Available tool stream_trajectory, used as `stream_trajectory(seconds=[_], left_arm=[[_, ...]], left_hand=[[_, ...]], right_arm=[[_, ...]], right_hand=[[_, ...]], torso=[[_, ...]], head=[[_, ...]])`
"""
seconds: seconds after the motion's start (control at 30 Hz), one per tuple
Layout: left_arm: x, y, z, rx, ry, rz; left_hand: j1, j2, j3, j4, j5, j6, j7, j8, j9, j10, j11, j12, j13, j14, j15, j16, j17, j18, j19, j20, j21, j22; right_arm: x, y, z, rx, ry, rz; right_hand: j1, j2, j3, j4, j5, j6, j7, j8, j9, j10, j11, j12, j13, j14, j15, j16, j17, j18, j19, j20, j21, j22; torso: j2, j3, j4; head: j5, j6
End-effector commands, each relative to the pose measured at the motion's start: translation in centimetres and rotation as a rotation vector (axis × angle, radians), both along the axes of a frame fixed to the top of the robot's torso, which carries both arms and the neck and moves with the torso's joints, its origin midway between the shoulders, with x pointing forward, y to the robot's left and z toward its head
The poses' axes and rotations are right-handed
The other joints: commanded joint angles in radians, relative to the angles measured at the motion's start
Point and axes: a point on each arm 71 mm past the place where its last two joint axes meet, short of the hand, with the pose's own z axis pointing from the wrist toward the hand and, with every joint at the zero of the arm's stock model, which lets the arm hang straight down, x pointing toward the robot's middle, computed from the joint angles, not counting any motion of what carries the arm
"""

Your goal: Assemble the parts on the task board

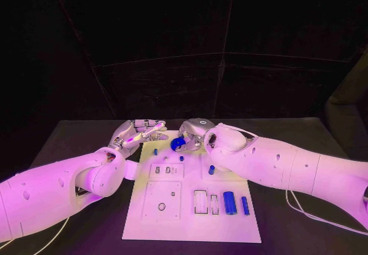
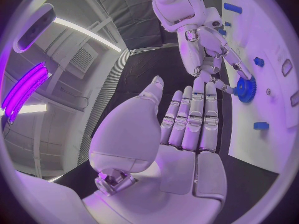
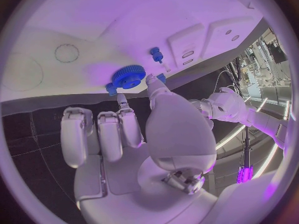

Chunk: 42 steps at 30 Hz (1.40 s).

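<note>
1. My left hand [image 1: 136, 134] sits at the far-left corner of the task board [image 1: 165, 223], lifted and holding nothing. In the left wrist view its fingers [image 2: 190, 119] lie straight and side by side. I read that as parked clear, so the other hand has room to work.

2. Just right of it, near the board's far edge, is the blue gear [image 1: 178, 143]. My right hand [image 1: 198, 134] pinches it between thumb and fingertip — the right wrist view shows the gear [image 3: 129, 76] caught at the tips, with the remaining fingers [image 3: 99, 134] curled back. I judge the light pinch at the rim keeps the gear's centre free for seating on a peg. Whether it is already down on the board I cannot tell.

3. Small blue pieces stand in the board close by the gear: a small peg [image 1: 156, 151] and another stud [image 1: 182, 158], with one more [image 1: 211, 169] a little nearer and to the right. They look seated upright, likely as posts for parts to drop onto.

4. At the near right of the board lie a thick blue cylinder [image 1: 229, 203] and a thinner blue pin [image 1: 244, 205], side by side and lengthwise. They sit beside open rectangular slots [image 1: 201, 202] — waiting, I think, to go in.
</note>
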Motion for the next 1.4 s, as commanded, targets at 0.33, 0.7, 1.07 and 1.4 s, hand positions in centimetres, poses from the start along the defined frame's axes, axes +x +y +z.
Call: stream_trajectory(seconds=[0.33, 0.7, 1.07, 1.4], left_arm=[[0.1, 0.4, 0.1, 0.001, -0.009, 0.001], [0.2, 0.8, 0.1, 0.004, -0.009, 0.007], [0.4, 0.7, 0.0, 0.004, -0.01, 0.007], [0.5, 0.9, -0.1, 0.007, -0.009, 0.012]], left_hand=[[0.0, 0.007, 0.0, -0.003, 0.001, 0.004, 0.005, -0.003, -0.001, -0.001, 0.003, -0.003, -0.001, 0.002, 0.008, -0.003, 0.001, 0.007, 0.009, -0.001, -0.001, -0.001], [0.0, 0.008, 0.0, -0.005, 0.001, 0.005, 0.005, -0.004, -0.001, 0.0, 0.002, -0.004, -0.001, 0.002, 0.008, -0.005, 0.001, 0.007, 0.009, -0.001, -0.003, -0.002], [0.0, 0.008, 0.0, -0.005, 0.001, 0.005, 0.005, -0.004, -0.001, 0.0, 0.002, -0.004, -0.001, 0.002, 0.008, -0.005, 0.001, 0.007, 0.009, -0.001, -0.003, -0.002], [0.0, 0.008, 0.0, -0.005, 0.001, 0.005, 0.005, -0.004, -0.001, 0.0, 0.002, -0.004, -0.001, 0.002, 0.008, -0.005, 0.001, 0.007, 0.009, -0.001, -0.003, -0.002]], right_arm=[[-1.0, -4.6, 1.9, 0.291, -0.084, 0.024], [-1.7, -14.8, 1.6, 0.437, 0.096, 0.005], [-1.4, -19.7, 0.1, 0.437, 0.135, -0.075], [-1.6, -20.2, -2.9, 0.409, 0.2, -0.108]], right_hand=[[0.035, 0.042, 0.0, 0.012, 0.055, 0.022, -0.004, 0.004, -0.001, 0.016, -0.001, 0.016, 0.149, 0.082, -0.001, 0.0, 0.156, -0.019, 0.044, 0.001, 0.004, 0.139], [0.14, 0.03, 0.005, -0.082, 0.044, 0.022, -0.026, 0.001, -0.002, 0.004, -0.018, 0.001, 0.139, 0.079, -0.013, -0.005, 0.145, -0.015, 0.032, -0.006, -0.004, 0.121], [0.148, 0.027, -0.011, -0.096, 0.056, 0.014, -0.028, 0.002, -0.002, 0.005, -0.022, 0.002, 0.14, 0.081, -0.019, -0.003, 0.154, -0.015, 0.032, -0.015, -0.004, 0.121], [0.15, 0.028, -0.014, -0.099, 0.062, 0.012, -0.024, 0.002, -0.002, 0.003, -0.02, -0.001, 0.138, 0.081, -0.019, -0.002, 0.155, -0.015, 0.032, -0.015, -0.005, 0.12]], torso=[[-0.002, 0.001, -0.0054], [-0.008, 0.0106, -0.0289], [-0.008, 0.0137, -0.0319], [-0.007, 0.0111, -0.0292]], head=[[-0.001, 0.01], [-0.005, 0.021], [-0.021, 0.021], [-0.022, 0.014]])
